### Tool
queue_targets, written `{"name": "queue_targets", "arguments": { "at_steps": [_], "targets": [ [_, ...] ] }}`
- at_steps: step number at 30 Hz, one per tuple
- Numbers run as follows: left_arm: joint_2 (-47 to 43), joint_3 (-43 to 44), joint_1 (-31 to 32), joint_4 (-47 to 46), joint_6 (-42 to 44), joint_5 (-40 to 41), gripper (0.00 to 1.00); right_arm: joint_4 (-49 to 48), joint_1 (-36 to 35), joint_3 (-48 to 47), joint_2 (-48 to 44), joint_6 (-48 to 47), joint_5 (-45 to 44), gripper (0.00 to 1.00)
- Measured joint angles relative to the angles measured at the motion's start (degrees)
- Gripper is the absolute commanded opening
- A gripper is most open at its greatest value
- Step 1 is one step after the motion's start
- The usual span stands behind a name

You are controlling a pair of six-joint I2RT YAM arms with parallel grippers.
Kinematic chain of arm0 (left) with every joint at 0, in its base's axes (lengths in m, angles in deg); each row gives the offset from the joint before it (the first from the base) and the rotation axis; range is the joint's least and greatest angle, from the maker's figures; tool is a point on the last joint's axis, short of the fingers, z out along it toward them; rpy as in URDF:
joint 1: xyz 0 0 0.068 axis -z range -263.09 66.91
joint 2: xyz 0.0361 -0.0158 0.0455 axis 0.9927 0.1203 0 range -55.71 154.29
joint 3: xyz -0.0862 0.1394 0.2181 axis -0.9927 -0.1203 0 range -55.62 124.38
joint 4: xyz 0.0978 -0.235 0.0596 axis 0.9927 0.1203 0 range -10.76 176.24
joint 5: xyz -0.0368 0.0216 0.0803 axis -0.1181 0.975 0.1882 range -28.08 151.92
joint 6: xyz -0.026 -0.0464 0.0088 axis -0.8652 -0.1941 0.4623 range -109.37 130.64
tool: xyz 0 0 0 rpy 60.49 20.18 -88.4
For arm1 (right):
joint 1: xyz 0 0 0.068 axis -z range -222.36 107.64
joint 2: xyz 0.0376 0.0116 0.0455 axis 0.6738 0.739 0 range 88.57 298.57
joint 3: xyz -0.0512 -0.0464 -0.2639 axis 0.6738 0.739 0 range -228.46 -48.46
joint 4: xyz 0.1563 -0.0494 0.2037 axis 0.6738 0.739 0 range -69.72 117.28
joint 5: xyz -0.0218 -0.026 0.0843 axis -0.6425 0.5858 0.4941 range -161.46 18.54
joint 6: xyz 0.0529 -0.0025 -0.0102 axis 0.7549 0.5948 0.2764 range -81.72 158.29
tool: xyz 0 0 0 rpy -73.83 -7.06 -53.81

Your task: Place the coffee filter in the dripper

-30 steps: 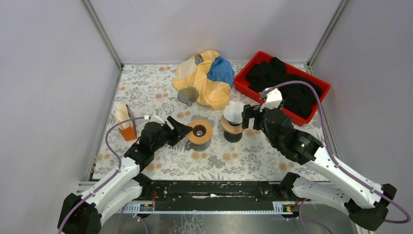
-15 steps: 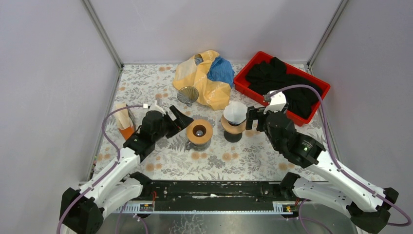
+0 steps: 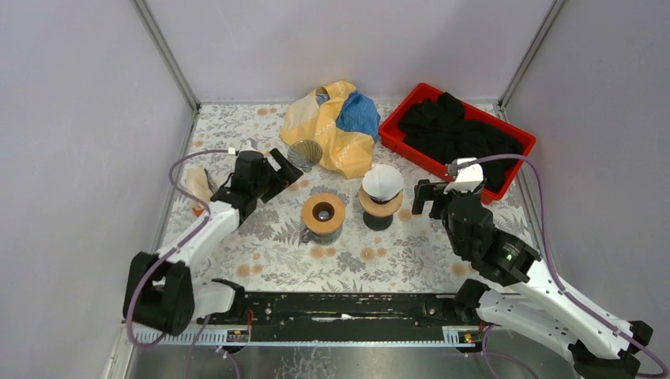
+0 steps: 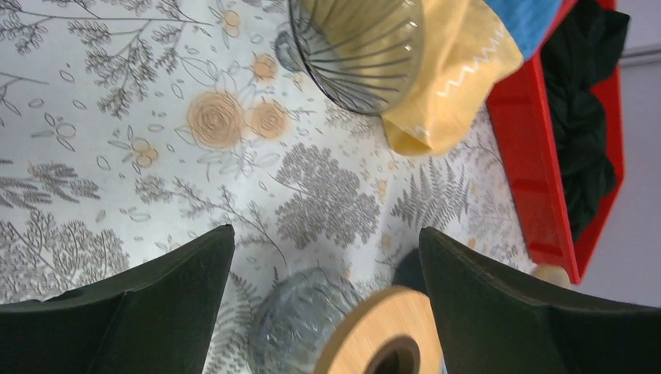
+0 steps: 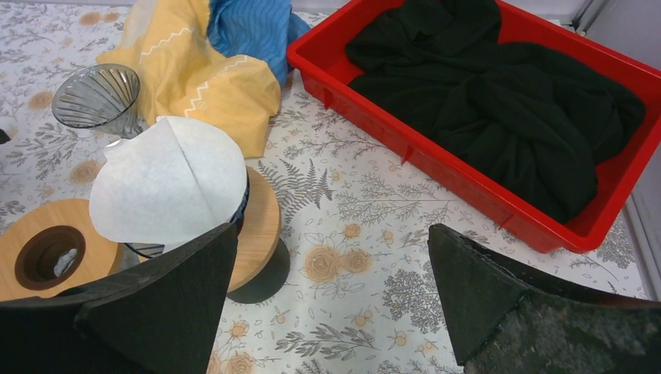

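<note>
Your coffee filter (image 5: 170, 187) sits as a white cone, mouth up, in the dripper (image 5: 261, 226). The dripper's wooden collar and dark base stand near the middle of the floral table (image 3: 395, 257). The paper's rim rises above the dripper's edge and leans a little toward the left.

Your right gripper (image 3: 432, 199) hangs just right of that dripper, apart from it. Its jaws are spread wide with nothing between them. From the right wrist view you look past both fingers (image 5: 507, 304) onto the filter and the red bin (image 5: 436, 167). The bin lies at the far right and is filled with black cloth (image 5: 499, 101).

Your left gripper (image 3: 283, 170) is over the far left part of the table, and it too is wide open and empty. It points toward a ribbed glass cone (image 4: 358, 51) that stands beside a crumpled yellow and blue cloth (image 3: 336, 126) at the far middle. You can't tell from these views whether the cone touches the cloth.

Between the left gripper and the dripper stands a glass vessel with a wooden ring (image 3: 323, 213). It is just left of the dripper, and a dark hole shows at its centre.
</note>
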Motion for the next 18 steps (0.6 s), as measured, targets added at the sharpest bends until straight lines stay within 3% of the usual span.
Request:
{"name": "queue_targets", "arguments": {
  "at_steps": [12,18],
  "targets": [
    [19.56,8.63,-7.23,-8.02,-0.24,-6.4,0.66,-0.61,0.0,1.62,-1.55,-0.85,-1.86,0.99],
    [25.97,13.07,-9.09,-9.33,-0.22,-7.72,0.58,-0.94,0.0,1.62,-0.83,-1.14,-1.86,1.0]
  ]
}}
